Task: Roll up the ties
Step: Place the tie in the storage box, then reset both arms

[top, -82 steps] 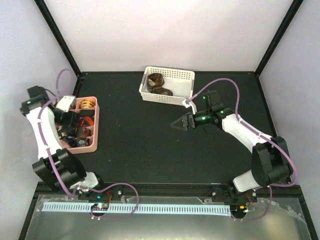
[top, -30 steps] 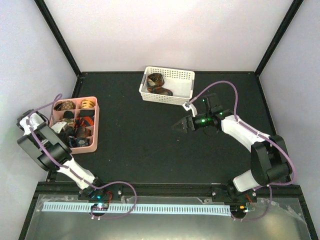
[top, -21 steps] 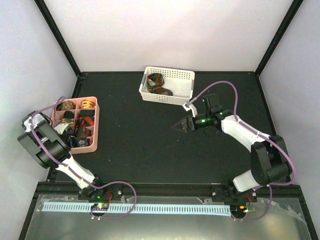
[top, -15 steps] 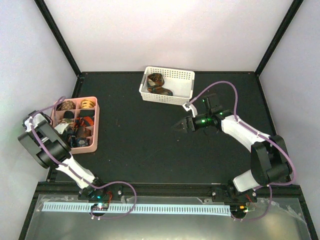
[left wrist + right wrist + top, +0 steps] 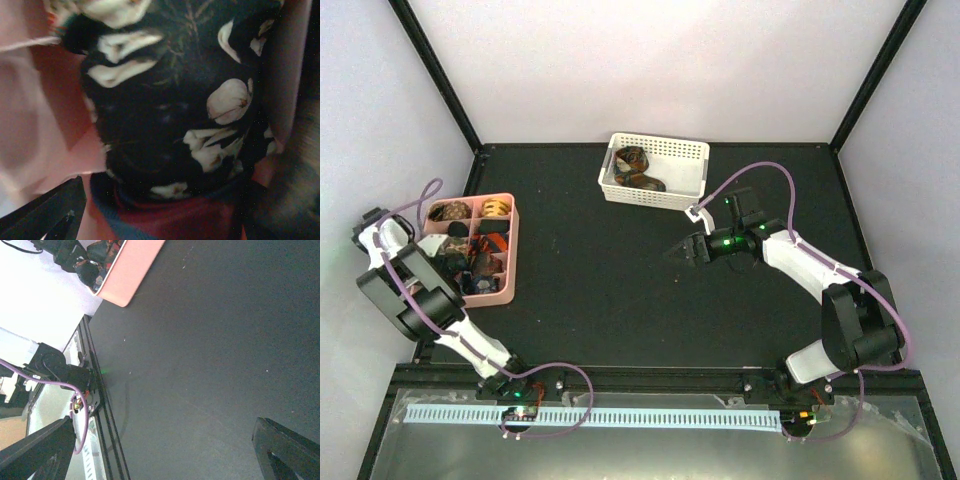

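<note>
I have the left gripper (image 5: 172, 212) down over the pink tray (image 5: 510, 255), which sits against the left edge of the tabletop (image 5: 600, 300). On the left wrist camera a coiled tie (image 5: 170, 115), black with cream petals, fills one pink-walled compartment. One finger (image 5: 50, 220) shows at the bottom left, apart from the coil with bare pink between them. The other is only a dark blur at the right edge of that view. I read the jaws as released, wide apart and gripping nothing. Beneath the coil I see red fabric (image 5: 175, 222), but I cannot tell what it belongs to.

From above, the tray's two far compartments hold a brown patterned coil (image 5: 447, 212) and an orange coil (image 5: 497, 208). A red-orange one (image 5: 492, 243) lies just behind them toward the near edge. The other compartments hold dark fabric I cannot make out.

The white basket (image 5: 685, 165) stands at the middle of the far edge. Two brownish rolled ties (image 5: 638, 172) are tucked into its left end, touching each other.

The right gripper (image 5: 682, 250) hangs over the bare black surface right of centre, between the basket and the near edge. Its jaws are spread fully and hold nothing. Its wrist camera shows mostly tabletop between the fingers.
</note>
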